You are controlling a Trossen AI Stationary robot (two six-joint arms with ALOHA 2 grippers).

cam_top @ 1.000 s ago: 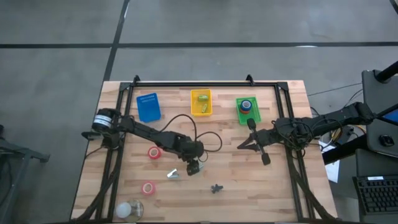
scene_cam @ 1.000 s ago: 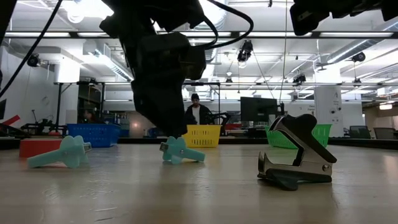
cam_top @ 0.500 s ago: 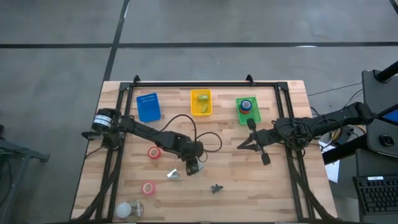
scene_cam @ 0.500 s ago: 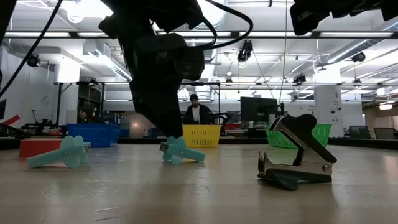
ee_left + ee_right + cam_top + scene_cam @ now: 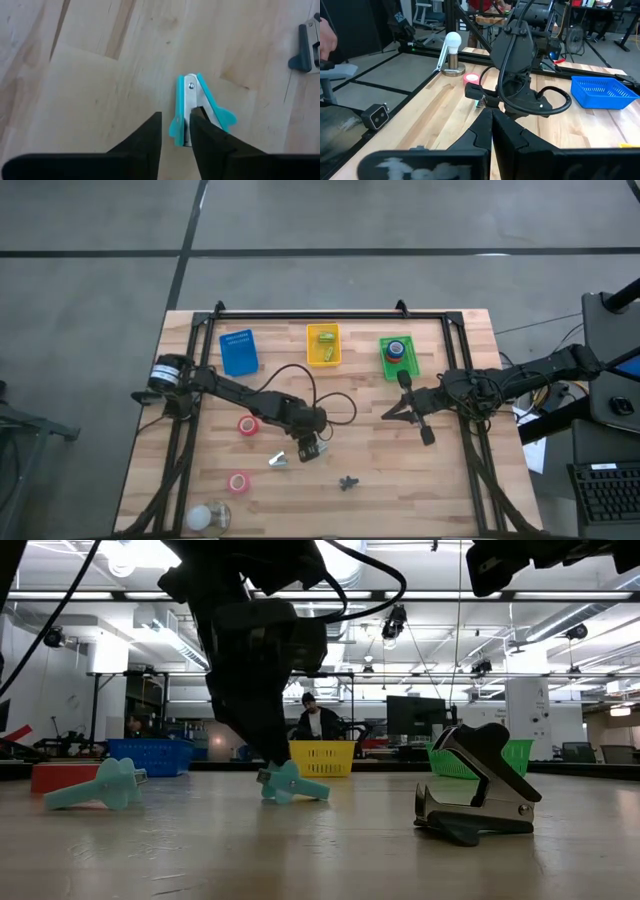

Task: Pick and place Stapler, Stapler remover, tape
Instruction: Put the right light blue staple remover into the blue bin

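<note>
A teal staple remover (image 5: 192, 107) lies flat on the wooden table under my left gripper (image 5: 176, 131), which stands over it at the table's middle (image 5: 310, 446). The low view shows the same remover (image 5: 292, 783) on the table. A second teal remover (image 5: 277, 460) lies just to the left. A black one (image 5: 347, 482) lies nearer the front edge. Two red tape rolls (image 5: 247, 425) (image 5: 238, 481) lie flat at the left. My right gripper (image 5: 386, 414) hangs shut and empty right of centre. No stapler can be told on the table. My left gripper has its two fingers just above the teal staple remover at the winged teal grip (image 5: 174, 127), with the rivet end (image 5: 191, 86) sticking out beyond them. The fingers point down from above and stand over the remover. The remover still lies flat on the table.
Blue (image 5: 238, 351), yellow (image 5: 323, 345) and green (image 5: 398, 357) bins stand along the far edge, the yellow and green with items inside. A white bulb on a stand (image 5: 205, 517) is at the near left corner. A black cable (image 5: 330, 395) loops behind my left arm.
My left gripper has closed in on the teal staple remover below it without moving across the table. The remover has stayed where it lay.
</note>
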